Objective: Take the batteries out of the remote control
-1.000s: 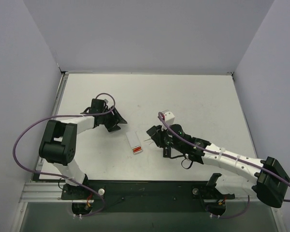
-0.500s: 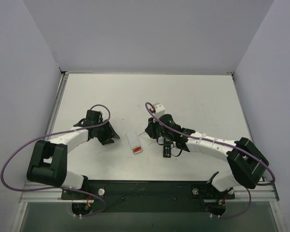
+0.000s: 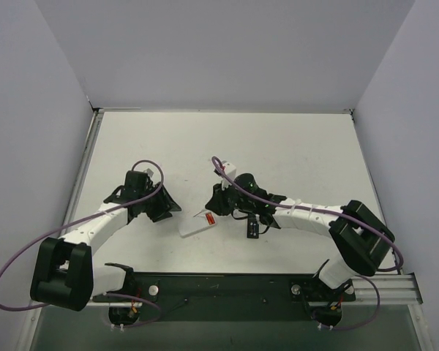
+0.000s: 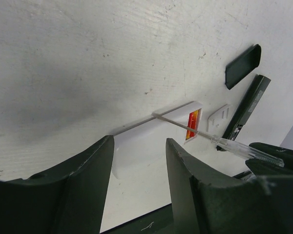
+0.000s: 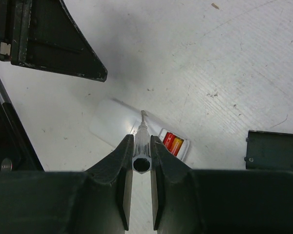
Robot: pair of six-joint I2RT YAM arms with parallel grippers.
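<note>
Right tool (image 5: 139, 144) pinches silver stick (image 4: 244, 148) over batteries (image 5: 173, 143) for prying; left tool (image 4: 139, 146) gapes empty beside white strip (image 4: 151, 139), hovering

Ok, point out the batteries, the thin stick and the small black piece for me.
batteries (image 5: 172, 142), right wrist view, on the red-orange bodies.
thin stick (image 4: 244, 150), left wrist view, on its clear barrel.
small black piece (image 4: 242, 67), left wrist view, its middle.

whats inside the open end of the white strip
Reddish-orange batteries, apparently two side by side, sit in the white strip's end recess. The thin stick clamped in the right end effector reaches over the strip beside them. Whatever lies beneath the cells is covered.
</note>
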